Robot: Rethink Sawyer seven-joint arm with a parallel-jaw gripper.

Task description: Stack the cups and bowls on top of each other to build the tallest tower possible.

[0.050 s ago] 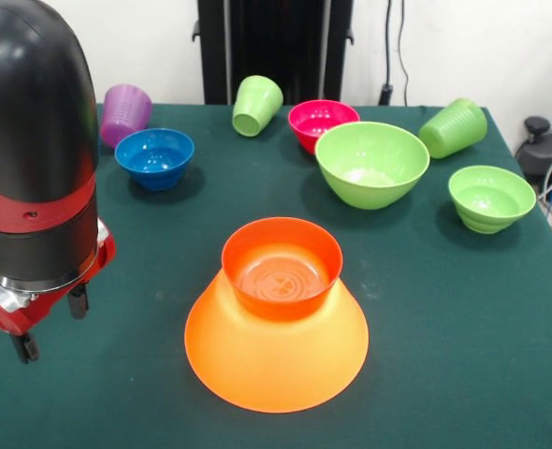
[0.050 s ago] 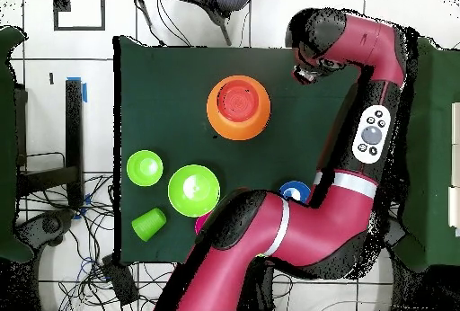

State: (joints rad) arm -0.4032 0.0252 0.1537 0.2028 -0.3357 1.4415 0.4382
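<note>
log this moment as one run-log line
tower: red-orange bowl upright on inverted orange bowl | gripper: beside tower, empty | remaining: cups and bowls loose on table

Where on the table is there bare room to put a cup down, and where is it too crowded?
Bare cloth lies right of the orange tower, in front of the small green bowl, and between the tower and the blue bowl. The far edge is crowded: purple cup, green cup, pink bowl, large green bowl. The gripper hangs at the left.
</note>
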